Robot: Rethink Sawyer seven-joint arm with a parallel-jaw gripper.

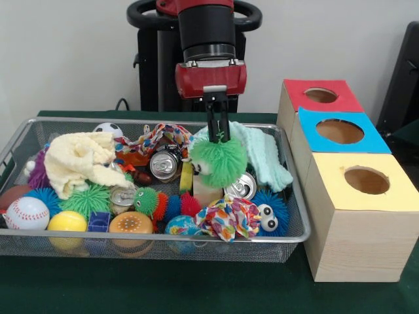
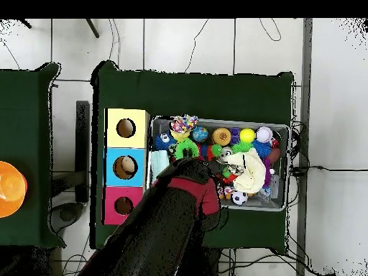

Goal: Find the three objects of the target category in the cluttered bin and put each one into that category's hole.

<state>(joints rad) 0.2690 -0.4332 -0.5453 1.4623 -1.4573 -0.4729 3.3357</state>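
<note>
My gripper (image 1: 218,136) comes down over the right part of the wire bin (image 1: 157,239) and is shut on the top strands of a green fuzzy toy (image 1: 218,163). The toy hangs just under the fingertips, above the clutter. In the overhead view the same green fuzzy toy (image 2: 186,149) peeks out beside the arm, which hides the gripper. Three wooden boxes with round holes stand next to the bin: red top (image 1: 321,95), blue top (image 1: 340,131), yellow top (image 1: 366,180). Other fuzzy toys lie in the bin: a blue one with eyes (image 1: 270,212) and a green one (image 1: 88,198).
The bin also holds a yellow cloth (image 1: 82,162), a mint cloth (image 1: 265,154), soda cans (image 1: 163,165), a baseball (image 1: 26,212), a yellow ball (image 1: 67,221) and a patterned cloth (image 1: 229,218). An orange object (image 2: 11,188) sits on the side table.
</note>
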